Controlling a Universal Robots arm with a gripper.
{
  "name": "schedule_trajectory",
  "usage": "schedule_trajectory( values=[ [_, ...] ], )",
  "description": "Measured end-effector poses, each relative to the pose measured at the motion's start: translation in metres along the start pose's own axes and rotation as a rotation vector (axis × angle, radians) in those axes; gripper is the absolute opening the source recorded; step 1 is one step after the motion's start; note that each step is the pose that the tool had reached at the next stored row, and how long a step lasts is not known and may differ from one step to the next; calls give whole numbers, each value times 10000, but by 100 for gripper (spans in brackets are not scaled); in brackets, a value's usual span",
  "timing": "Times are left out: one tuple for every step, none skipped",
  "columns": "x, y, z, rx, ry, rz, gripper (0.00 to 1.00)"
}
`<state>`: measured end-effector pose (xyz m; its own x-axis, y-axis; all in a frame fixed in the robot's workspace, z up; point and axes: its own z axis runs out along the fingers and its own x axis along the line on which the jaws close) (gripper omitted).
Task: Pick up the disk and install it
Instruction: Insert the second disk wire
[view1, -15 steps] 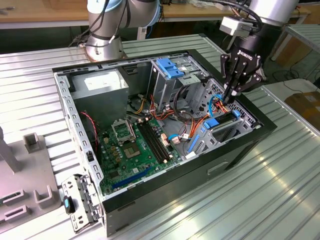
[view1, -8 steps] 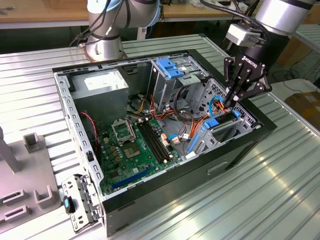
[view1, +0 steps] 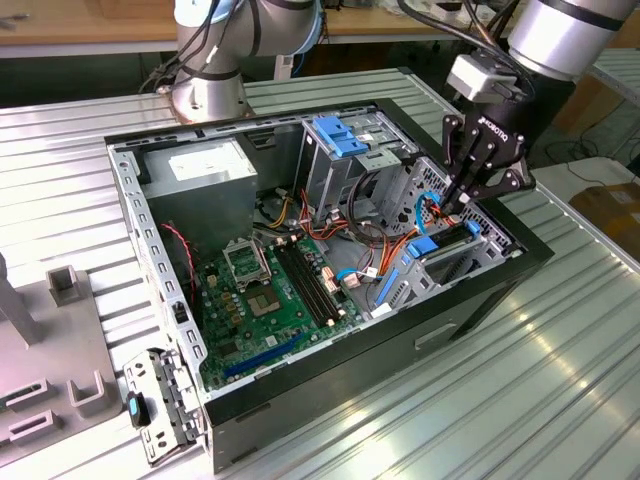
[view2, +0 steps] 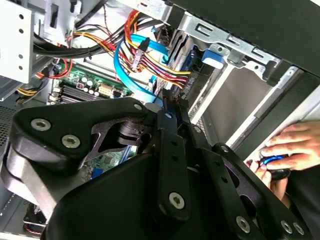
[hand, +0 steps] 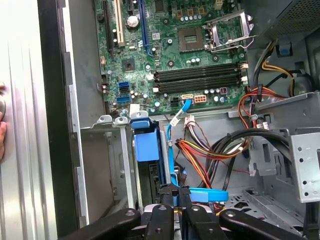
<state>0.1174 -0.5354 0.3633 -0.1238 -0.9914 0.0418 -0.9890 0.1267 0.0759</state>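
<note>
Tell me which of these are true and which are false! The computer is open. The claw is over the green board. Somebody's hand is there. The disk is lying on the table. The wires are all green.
1. The computer case is open, so the motherboard shows. True.
2. The claw hangs over the motherboard. False: it is at the drive cage, at the case's end on the exterior view's right.
3. A person's hand shows in the second wrist view. True.
4. The disk lies on the table outside the case. False: it sits in the drive cage, just below the claw.
5. The cables near the claw are all green. False: they are blue, red, orange and yellow.
</note>
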Motion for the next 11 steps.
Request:
schedule_trajectory(
  values=[
    [12,2,1,18,-44,-13,16],
    [42,3,3,55,-99,-28,16],
    [80,2,6,87,-122,-66,16],
    [93,2,8,101,-116,-164,16],
    [99,2,11,111,-112,-255,16],
    [103,2,18,118,-103,-396,16],
    [105,1,22,124,-96,-490,16],
    [109,1,27,132,-83,-636,16],
    [112,1,33,138,-75,-763,16],
    [116,0,39,145,-65,-899,16],
    [119,0,44,151,-57,-1022,16]
  ],
)
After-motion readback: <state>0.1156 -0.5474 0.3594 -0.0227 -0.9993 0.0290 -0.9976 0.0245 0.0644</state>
